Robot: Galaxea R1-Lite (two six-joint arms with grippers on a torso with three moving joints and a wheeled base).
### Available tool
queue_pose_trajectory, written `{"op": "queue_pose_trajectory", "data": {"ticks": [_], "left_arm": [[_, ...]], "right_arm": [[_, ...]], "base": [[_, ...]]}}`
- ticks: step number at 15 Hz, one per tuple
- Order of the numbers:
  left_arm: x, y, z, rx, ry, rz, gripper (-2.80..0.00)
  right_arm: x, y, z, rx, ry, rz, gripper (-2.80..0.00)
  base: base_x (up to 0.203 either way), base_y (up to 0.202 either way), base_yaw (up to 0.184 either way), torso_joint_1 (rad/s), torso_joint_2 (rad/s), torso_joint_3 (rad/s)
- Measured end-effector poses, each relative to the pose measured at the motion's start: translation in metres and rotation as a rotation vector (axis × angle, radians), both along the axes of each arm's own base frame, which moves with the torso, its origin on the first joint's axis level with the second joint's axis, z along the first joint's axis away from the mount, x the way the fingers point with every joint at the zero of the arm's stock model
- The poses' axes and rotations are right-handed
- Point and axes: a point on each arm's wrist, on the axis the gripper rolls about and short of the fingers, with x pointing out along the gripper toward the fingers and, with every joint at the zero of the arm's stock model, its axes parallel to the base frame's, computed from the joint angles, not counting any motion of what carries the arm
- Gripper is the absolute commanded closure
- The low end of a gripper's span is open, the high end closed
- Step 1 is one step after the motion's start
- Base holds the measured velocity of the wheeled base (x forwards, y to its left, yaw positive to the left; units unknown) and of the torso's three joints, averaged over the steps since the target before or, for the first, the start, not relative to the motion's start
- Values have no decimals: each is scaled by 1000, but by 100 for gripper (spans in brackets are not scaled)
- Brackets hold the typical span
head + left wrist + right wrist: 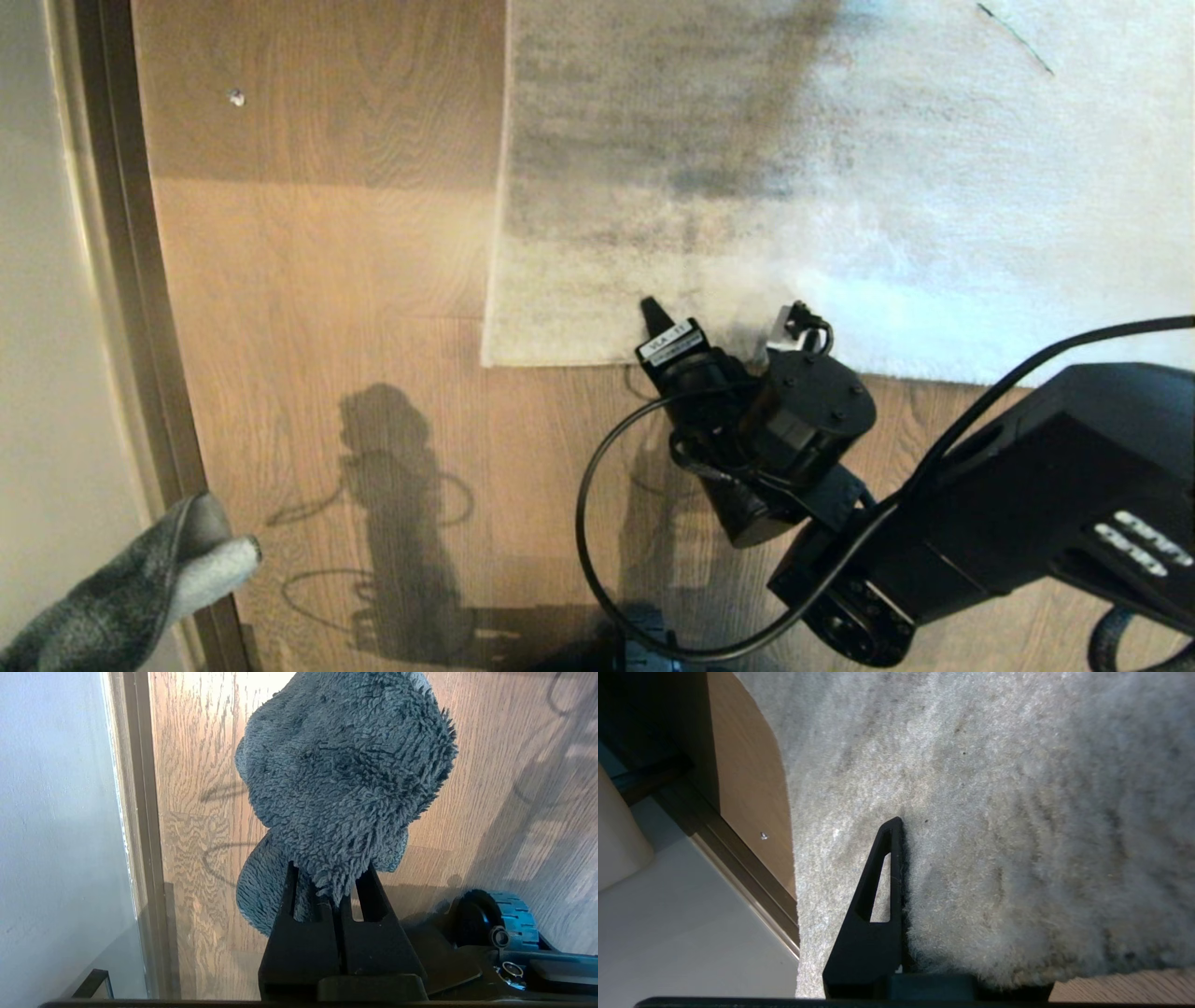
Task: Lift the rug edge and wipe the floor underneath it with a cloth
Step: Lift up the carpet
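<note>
The floor (308,308) carries everything here, its planks running between the dark skirting strip (140,280) on the robot's left and the rug on the right. The rug edge (560,359) is the near hem, a straight line lying across the view, ending in a corner (485,362) that points toward the skirting strip; its long axis runs left to right in front of the robot.

The right gripper (709,322) sits on that near hem, just right of the corner. In the right wrist view one finger (878,882) lies on top of the pile while the rug bulges up beside it, so the jaws look pinched onto the rug edge with the other finger hidden beneath. The lift, I judge, has to go up and forward, away from the robot, folding the hem off the planks.

The cloth (345,779) hangs well apart from the rug, at the near left by the skirting strip, clamped in the closed left gripper (338,891). To wipe, it must travel right, toward the corner.

No containers are in view
</note>
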Motion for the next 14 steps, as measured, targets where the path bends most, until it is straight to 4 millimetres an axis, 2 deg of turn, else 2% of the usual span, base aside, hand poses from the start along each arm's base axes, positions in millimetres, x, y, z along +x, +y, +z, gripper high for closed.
{"op": "queue_pose_trajectory", "data": {"ticks": [6,14], "left_arm": [[0,0,0,0,0,0,0],[0,0,0,0,0,0,0]], "right_arm": [[-2,-3,11,33,-14,-3,0],[-17,-26,52,128,-72,-4,0]], "base": [[0,0,0,0,0,0],[0,0,0,0,0,0]]}}
